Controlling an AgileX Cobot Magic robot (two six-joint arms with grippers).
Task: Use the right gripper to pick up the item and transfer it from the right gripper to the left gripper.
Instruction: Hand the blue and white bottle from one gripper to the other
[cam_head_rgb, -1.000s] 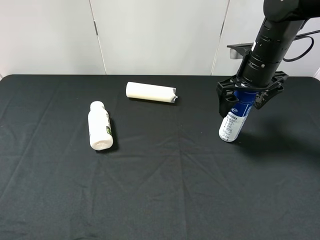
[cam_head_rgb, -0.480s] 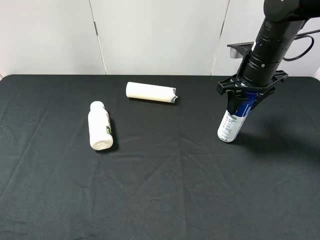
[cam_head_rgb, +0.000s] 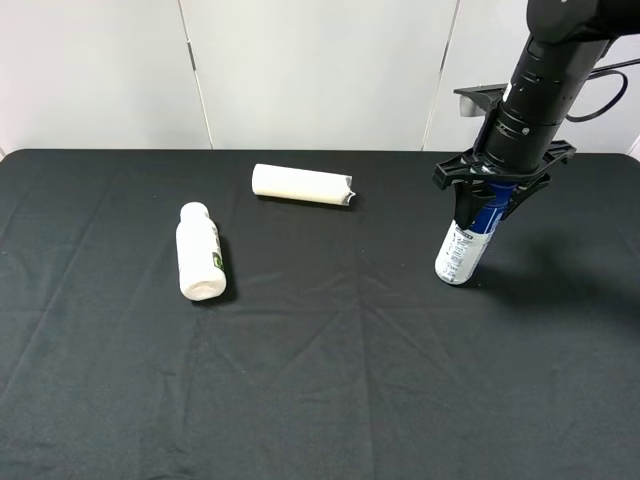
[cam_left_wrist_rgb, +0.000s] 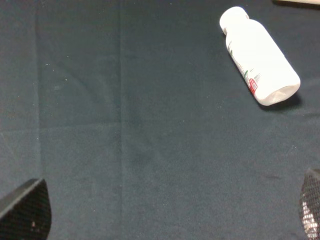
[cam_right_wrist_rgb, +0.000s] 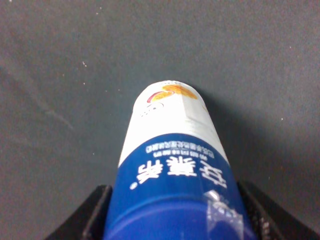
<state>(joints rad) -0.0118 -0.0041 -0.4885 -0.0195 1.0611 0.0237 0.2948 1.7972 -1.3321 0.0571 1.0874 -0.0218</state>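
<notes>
Exterior high, right pincer (cam_head_rgb: 487, 193) seemingly clasping item (cam_head_rgb: 461, 251)

white capped bottle (cam_head_rgb: 198, 252) and white tube (cam_head_rgb: 301, 185) on black cloth (cam_head_rgb: 320, 380)

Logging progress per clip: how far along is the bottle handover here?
Done: the right gripper is shut on the item at its blue cap. In hand: the lift; its base looks to rest on the black cloth. Left: the transfer; the left gripper is open near the all-white bottle.
</notes>
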